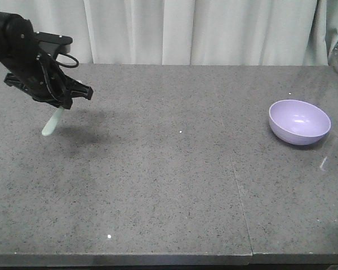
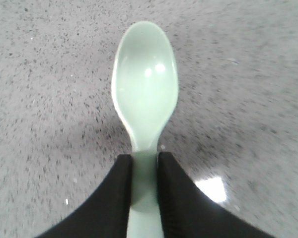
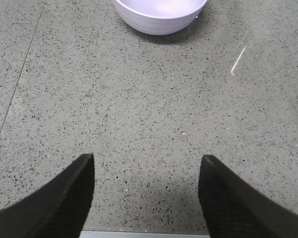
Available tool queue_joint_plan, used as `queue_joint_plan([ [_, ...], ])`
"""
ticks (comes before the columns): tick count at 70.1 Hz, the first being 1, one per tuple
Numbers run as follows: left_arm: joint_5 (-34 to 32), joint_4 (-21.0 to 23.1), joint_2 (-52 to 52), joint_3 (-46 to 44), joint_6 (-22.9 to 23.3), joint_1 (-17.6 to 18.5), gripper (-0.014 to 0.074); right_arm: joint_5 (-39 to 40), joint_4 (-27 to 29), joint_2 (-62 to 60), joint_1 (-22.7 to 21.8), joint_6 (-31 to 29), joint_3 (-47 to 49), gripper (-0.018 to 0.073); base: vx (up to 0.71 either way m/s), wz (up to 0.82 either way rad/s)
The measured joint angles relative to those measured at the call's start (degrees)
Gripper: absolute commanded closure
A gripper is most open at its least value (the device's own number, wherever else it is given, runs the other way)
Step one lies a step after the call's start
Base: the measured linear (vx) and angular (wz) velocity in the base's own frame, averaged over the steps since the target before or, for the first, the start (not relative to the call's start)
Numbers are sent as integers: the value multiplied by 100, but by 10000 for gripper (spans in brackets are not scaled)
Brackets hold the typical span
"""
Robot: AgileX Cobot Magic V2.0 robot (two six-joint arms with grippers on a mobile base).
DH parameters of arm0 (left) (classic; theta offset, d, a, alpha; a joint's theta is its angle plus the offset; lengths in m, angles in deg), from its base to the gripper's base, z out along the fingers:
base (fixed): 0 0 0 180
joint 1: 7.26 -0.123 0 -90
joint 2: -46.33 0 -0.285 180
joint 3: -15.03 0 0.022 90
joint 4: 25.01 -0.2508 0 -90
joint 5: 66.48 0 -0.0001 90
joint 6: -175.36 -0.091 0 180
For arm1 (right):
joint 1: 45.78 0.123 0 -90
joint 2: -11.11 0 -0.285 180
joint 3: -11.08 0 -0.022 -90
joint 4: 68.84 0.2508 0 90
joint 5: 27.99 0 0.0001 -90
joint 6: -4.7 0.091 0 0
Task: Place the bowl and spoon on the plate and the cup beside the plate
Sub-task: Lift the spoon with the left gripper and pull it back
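Pale curtains point(image 1: 186, 28) hang in folds behind a grey speckled stone desk point(image 1: 169, 185), whose top is crossed by a thin seam point(image 1: 239, 191) running from the near edge towards the far side, right of the middle.

Close to the far left corner of the desk, the left gripper point(image 1: 65, 104) points downwards at a slant. Its two black fingers are clamped on the flat handle of the spoon point(image 1: 52, 124). In the left wrist view, the handle sits tight between the finger pads and the hollow of the spoon faces the camera. The handle end of the spoon hangs lowest and looks to be clear of the surface, with a soft shadow point(image 1: 79, 140) on the desk beside it.

The bowl point(image 1: 299, 121) stands upright and empty near the right edge of the desk, towards the far side, well apart from the spoon.

The right gripper point(image 3: 146, 168) shows only in its own wrist view. Its fingers are spread wide with nothing between them, over bare desk, and the bowl lies ahead of them at the top of that view
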Motion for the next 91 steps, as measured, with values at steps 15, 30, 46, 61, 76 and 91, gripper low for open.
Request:
queue_joint_plan([
  [15, -896, 130, 1795, 1673, 0, 0, 587, 0, 0, 0, 0, 0, 0, 103, 0, 0],
  [30, -1649, 134, 3705, 3440, 0, 0, 585, 0, 0, 0, 0, 0, 0, 103, 0, 0],
  [46, -2095, 134, 5543, 4914, 0, 0, 580, 0, 0, 0, 0, 0, 0, 103, 0, 0],
  [61, -1941, 134, 6271, 5478, -116, 0, 576, 0, 0, 0, 0, 0, 0, 103, 0, 0],
  [76, -1956, 134, 6330, 5618, -326, 0, 576, 0, 19, 0, 0, 0, 0, 103, 0, 0],
  [91, -1990, 134, 6330, 5618, -340, 0, 576, 6, 201, 0, 0, 0, 0, 103, 0, 0],
])
